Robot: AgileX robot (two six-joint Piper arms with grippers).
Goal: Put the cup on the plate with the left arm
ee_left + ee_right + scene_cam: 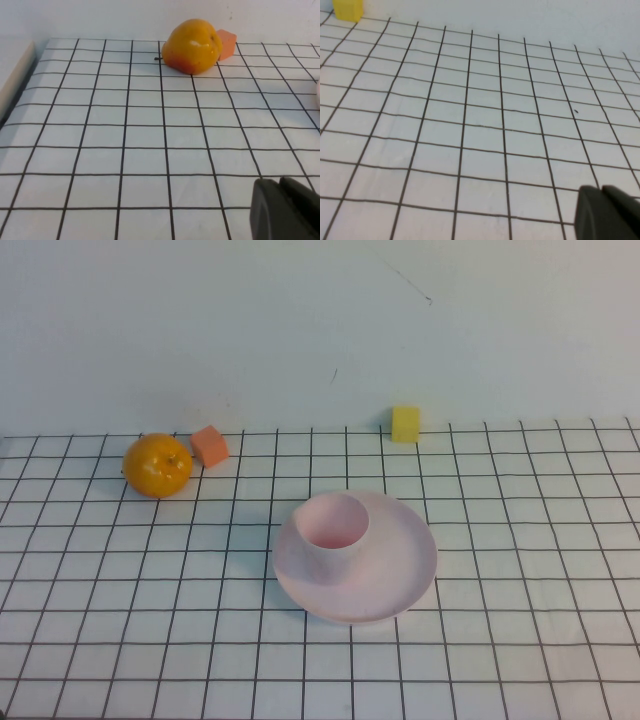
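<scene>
The pale pink cup (334, 534) stands upright on the left part of the round pale pink plate (400, 560) in the middle of the gridded table. Neither arm shows in the high view. In the left wrist view my left gripper (280, 181) is shut and empty, held over bare grid cloth well away from the cup; a sliver of the plate's rim (318, 95) shows at the frame's edge. In the right wrist view my right gripper (601, 189) is shut and empty over bare cloth.
A yellow-orange (157, 465) fruit lies at the back left with an orange cube (210, 445) just beside it; both show in the left wrist view, fruit (192, 46) and cube (226, 43). A yellow cube (405, 424) sits at the back, also in the right wrist view (348, 10).
</scene>
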